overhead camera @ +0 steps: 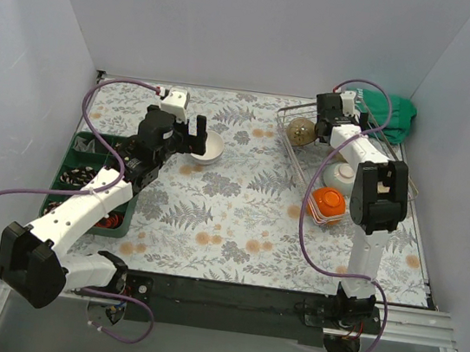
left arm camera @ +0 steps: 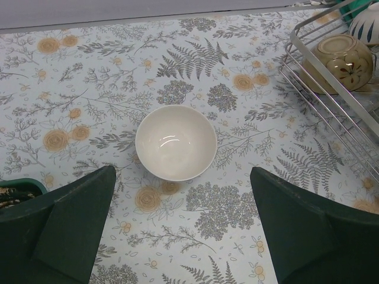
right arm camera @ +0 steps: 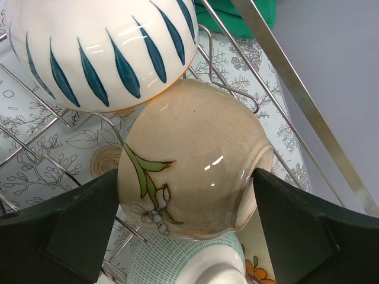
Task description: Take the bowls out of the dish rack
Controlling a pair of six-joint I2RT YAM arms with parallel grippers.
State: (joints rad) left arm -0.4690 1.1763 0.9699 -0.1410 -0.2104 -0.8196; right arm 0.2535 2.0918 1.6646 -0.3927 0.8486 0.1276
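Our left gripper [left arm camera: 182, 184] hangs wide open and holds nothing, its two dark fingers [left arm camera: 77, 225] set on either side of a white bowl [left arm camera: 176, 142] that stands upright on the flowered table [left arm camera: 89, 71], apart from both fingers and outside the dish rack [left arm camera: 334, 81]. Our right gripper [right arm camera: 185, 174] is down inside the rack, its jaws spread wide around a speckled tan bowl [right arm camera: 195, 142] with a green leaf painted on it; the fingers [right arm camera: 65, 236] sit close against its sides, and we cannot tell whether they press on it. That bowl lies tipped on the wires, and a striped bowl [right arm camera: 100, 53], white with blue strokes, leans just against its upper side. From above we see a cream bowl [overhead camera: 341, 172] and an orange bowl [overhead camera: 329, 204] nearer along the rack, a green cloth [overhead camera: 397, 116] beyond its far corner, and a green compartment tray [overhead camera: 76, 145] at the table's left edge under the left arm
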